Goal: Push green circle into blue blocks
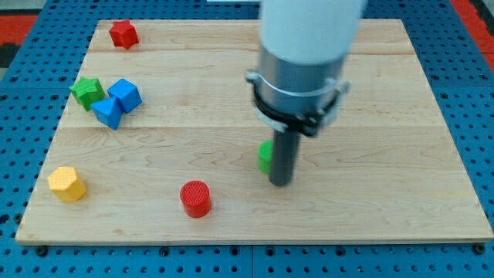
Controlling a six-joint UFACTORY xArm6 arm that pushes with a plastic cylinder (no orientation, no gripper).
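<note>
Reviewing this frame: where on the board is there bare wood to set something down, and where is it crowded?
Bare: the view's right side beyond my tip, and the top strip right of the red block. Also the stretch between the red cylinder and the blue blocks. Crowded: the view's left, with the green star against them and the yellow block below. The green circle sits beside my tip.

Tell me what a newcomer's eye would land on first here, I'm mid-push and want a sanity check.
The big white and grey arm body dominates the view's top centre, with my tip down on the board right beside the green circle, which peeks out on its left. Far off at the view's left sit the two blue blocks, touching a green star.
</note>
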